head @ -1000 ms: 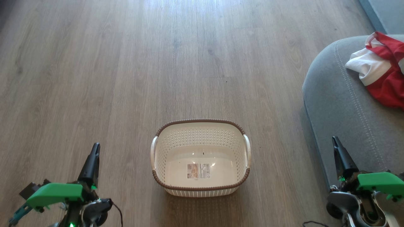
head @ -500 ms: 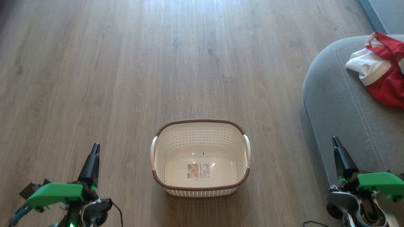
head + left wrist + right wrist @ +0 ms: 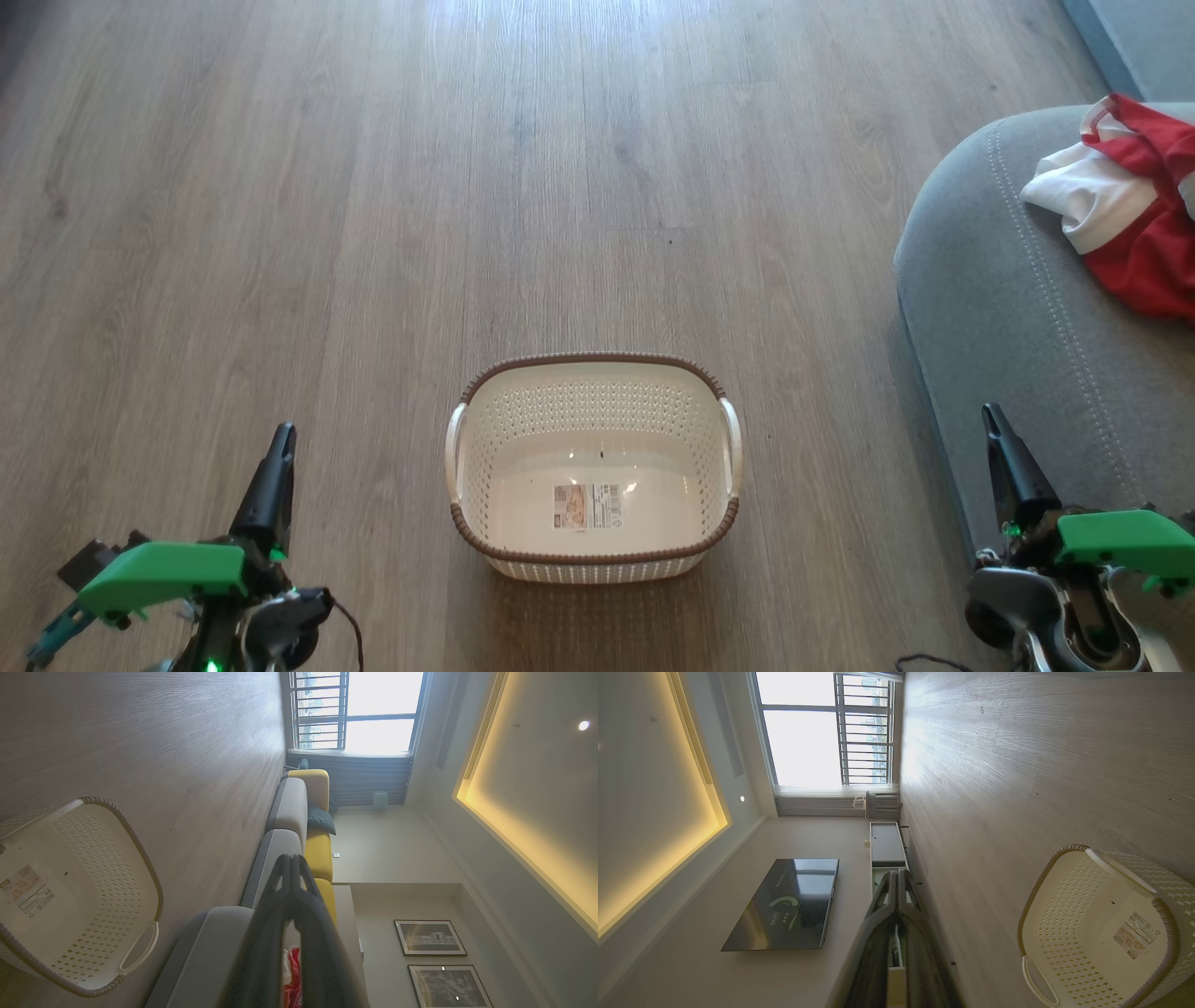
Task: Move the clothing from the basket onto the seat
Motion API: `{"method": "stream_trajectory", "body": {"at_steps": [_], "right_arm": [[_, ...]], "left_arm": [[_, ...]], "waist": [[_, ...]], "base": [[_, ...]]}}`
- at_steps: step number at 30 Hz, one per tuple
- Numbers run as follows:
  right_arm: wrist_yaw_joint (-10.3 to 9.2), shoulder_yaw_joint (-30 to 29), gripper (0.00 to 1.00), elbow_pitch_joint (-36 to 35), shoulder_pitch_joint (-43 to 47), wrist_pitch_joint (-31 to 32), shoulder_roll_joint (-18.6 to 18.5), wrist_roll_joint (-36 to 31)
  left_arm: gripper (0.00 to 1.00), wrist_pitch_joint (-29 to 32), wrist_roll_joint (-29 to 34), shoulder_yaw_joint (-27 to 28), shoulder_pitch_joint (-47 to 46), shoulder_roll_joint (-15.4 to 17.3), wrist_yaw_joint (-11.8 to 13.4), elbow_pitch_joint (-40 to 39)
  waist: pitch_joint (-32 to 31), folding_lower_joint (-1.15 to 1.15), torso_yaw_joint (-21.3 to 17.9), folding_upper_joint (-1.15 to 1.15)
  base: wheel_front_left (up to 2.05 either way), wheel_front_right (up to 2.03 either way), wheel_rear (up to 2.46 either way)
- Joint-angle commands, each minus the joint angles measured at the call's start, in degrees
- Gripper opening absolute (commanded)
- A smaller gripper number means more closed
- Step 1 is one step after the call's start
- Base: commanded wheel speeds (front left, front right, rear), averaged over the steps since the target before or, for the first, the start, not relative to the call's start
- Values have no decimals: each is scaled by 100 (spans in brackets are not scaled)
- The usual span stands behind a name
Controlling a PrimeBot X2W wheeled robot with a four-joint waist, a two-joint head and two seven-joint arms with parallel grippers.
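A: Clothing (image 3: 1134,224), where?
B: On the seat (image 3: 1008,308), far right of the head view. Crumpled heap, red with white panels, partly cut off by the frame. Well apart from the basket (image 3: 597,411).
A: Why there?
B: Goal spot per the task. Looks delivered, so probably done or close to it.
A: Basket contents?
B: Nothing inside, label (image 3: 587,506) on the bottom plainly showing. Upright on the wood floor (image 3: 373,233), near the seat's rounded edge, between the two grippers.
A: Grippers?
B: Left gripper (image 3: 282,434) low left, fingers pressed together, gripping nothing. Right gripper (image 3: 990,415) low right, same: closed, nothing held, tip in front of the seat's edge. Both pointing up the head view, clear of basket and garment. Reads as a rest pose, likely because nothing remains to fetch.
A: Counts?
B: One garment, one basket, two white handles (image 3: 455,443), one label, two grippers. One seat in the head view. Several grey cushions (image 3: 289,807) in a row in the left wrist view, maybe sections of one sofa, hard to tell.
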Motion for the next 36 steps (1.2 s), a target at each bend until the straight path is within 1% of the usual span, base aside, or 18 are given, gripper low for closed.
{"method": "stream_trajectory", "body": {"at_steps": [1,36], "right_arm": [[0,99,0,-221,-318,31,-20,34],[0,99,0,-221,-318,31,-20,35]], "left_arm": [[0,41,-39,196,-272,45,-54,-191],[0,41,-39,196,-272,45,-54,-192]], "waist": [[0,0,0,0],[0,0,0,0]], "base": [[0,0,0],[0,0,0]]}}
